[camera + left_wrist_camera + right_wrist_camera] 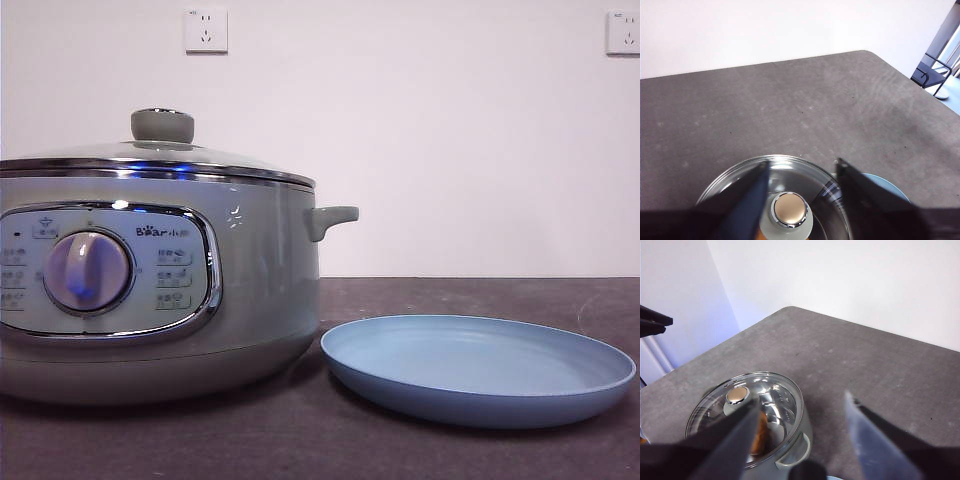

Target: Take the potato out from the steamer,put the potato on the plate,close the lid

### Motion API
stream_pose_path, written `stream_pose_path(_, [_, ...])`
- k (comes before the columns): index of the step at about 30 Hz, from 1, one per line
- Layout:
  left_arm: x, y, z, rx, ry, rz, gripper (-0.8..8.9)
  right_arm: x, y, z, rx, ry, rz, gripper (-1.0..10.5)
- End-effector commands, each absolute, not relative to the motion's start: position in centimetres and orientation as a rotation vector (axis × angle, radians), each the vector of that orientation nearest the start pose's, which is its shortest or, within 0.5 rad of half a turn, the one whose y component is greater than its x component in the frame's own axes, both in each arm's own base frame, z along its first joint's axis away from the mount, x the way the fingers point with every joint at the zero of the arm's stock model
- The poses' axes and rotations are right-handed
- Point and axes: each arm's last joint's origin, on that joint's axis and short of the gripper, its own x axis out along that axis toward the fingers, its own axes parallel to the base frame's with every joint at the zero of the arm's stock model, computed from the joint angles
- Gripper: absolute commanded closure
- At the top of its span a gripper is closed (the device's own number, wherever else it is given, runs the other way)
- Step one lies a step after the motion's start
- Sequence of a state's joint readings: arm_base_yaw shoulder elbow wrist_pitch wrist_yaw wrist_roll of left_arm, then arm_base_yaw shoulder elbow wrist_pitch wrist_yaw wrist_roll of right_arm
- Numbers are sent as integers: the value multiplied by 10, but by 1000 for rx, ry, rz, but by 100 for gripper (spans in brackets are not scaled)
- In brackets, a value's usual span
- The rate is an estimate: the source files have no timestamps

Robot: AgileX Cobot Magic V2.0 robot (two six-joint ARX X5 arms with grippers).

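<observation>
Left hand (801, 172) hangs spread wide above the lid (785, 175), touching nothing; right hand (802, 405) likewise released, empty, above the steamer (790, 450).

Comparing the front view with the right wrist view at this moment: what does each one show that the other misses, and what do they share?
Only the front view shows the steamer's control panel with its dial and Bear logo, two wall sockets, and the whole empty plate. Only the right wrist view shows the right gripper, jaws open above the table, and the potato, an orange-brown patch seen through the glass. Both show the steamer with the lid closed on it, the lid's knob, and the side handle.
</observation>
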State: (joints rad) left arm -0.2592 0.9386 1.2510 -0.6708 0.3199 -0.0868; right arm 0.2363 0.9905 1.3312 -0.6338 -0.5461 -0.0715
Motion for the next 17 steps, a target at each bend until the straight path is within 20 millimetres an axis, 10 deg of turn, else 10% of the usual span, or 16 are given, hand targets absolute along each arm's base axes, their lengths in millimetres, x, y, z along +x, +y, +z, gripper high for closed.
stream_pose_path(1, [164, -54, 415, -81, 381, -559, 454, 166, 56, 437, -28, 259, 786, 505])
stream_pose_path(17, [223, -103, 368, 78, 603, -477, 454, 166, 56, 437, -27, 259, 787, 506])
